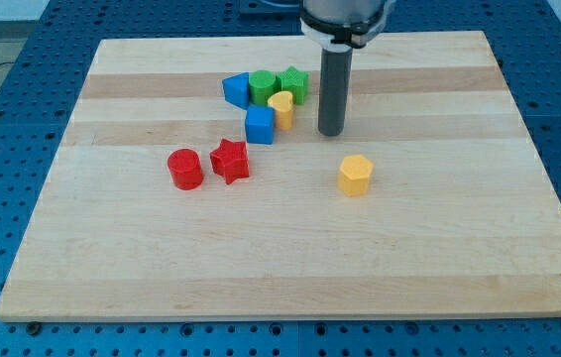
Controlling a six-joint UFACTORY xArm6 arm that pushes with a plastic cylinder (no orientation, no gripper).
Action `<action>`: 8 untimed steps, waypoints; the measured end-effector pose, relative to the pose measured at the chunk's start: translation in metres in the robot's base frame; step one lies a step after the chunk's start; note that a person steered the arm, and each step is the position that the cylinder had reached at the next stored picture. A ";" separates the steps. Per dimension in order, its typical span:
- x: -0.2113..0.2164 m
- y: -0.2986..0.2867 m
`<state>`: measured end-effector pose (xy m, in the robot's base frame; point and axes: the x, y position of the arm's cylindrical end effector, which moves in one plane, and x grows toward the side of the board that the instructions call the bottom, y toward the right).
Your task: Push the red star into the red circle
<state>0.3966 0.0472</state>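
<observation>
No writing, label, brand mark or number can be read anywhere here. The wooden board (290, 258) shows only its plain grain, and the coloured blocks on it have bare faces with nothing printed on them. The dark rod and the blue perforated table (23, 59) under the board carry no legible marks either.
</observation>
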 end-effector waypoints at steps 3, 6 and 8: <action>0.015 0.035; 0.023 -0.085; 0.042 -0.168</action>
<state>0.4385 -0.1204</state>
